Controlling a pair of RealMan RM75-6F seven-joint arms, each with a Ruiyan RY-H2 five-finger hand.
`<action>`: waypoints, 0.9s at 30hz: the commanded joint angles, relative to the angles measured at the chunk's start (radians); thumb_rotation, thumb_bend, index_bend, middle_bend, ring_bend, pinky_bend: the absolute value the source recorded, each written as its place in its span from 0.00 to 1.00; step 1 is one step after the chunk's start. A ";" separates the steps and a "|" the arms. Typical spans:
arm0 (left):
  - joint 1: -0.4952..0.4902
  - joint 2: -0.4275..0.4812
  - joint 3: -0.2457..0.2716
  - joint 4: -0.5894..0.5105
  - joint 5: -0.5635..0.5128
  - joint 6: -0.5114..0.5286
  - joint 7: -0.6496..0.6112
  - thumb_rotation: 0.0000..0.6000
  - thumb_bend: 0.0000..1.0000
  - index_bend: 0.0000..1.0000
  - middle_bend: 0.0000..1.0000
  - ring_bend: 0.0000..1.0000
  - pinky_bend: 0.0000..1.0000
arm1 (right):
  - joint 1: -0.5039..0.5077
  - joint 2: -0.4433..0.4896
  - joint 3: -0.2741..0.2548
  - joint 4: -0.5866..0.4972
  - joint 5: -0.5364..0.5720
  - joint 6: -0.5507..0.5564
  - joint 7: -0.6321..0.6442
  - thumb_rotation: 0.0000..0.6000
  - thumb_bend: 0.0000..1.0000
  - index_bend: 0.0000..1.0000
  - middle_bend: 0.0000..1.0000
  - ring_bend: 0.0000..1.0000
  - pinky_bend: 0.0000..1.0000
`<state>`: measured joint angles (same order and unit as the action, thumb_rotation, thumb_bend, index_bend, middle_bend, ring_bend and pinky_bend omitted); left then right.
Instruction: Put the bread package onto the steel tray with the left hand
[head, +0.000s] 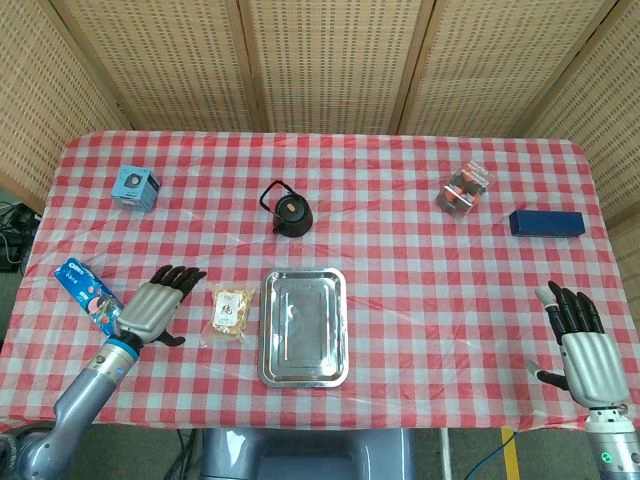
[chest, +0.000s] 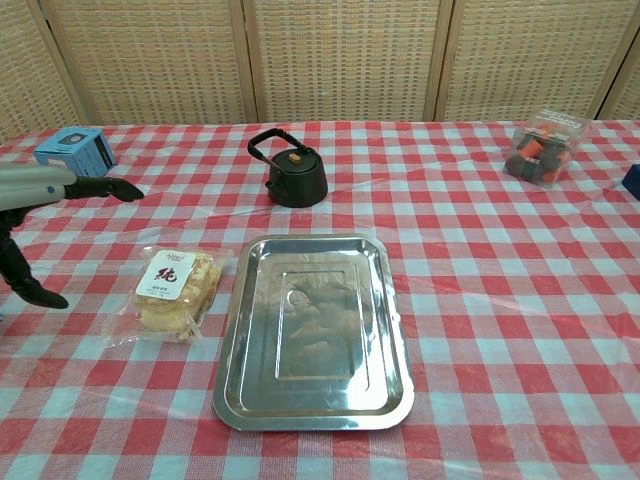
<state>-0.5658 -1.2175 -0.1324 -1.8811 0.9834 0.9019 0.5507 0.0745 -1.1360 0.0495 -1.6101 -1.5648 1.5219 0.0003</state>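
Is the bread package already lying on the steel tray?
No, the bread package lies on the tablecloth beside the steel tray, on its left.

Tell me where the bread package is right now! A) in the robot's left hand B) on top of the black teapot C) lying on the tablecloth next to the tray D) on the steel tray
C: the bread package lies flat on the checked cloth just beside the steel tray, and the left hand, fingers apart, sits near it without holding it.
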 joint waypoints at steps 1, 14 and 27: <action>-0.082 -0.066 -0.007 0.007 -0.125 -0.024 0.088 1.00 0.00 0.00 0.00 0.00 0.00 | -0.001 0.005 0.000 -0.003 0.002 0.000 0.007 1.00 0.06 0.00 0.00 0.00 0.00; -0.229 -0.192 0.027 0.052 -0.380 0.036 0.258 1.00 0.00 0.00 0.00 0.00 0.00 | -0.003 0.019 0.002 -0.007 0.003 0.001 0.040 1.00 0.06 0.00 0.00 0.00 0.00; -0.272 -0.275 0.061 0.129 -0.454 0.099 0.259 1.00 0.31 0.14 0.01 0.02 0.16 | -0.005 0.025 0.006 -0.007 0.005 0.005 0.062 1.00 0.06 0.00 0.00 0.00 0.00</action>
<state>-0.8395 -1.4836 -0.0728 -1.7597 0.5214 0.9909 0.8193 0.0696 -1.1106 0.0553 -1.6174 -1.5592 1.5271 0.0616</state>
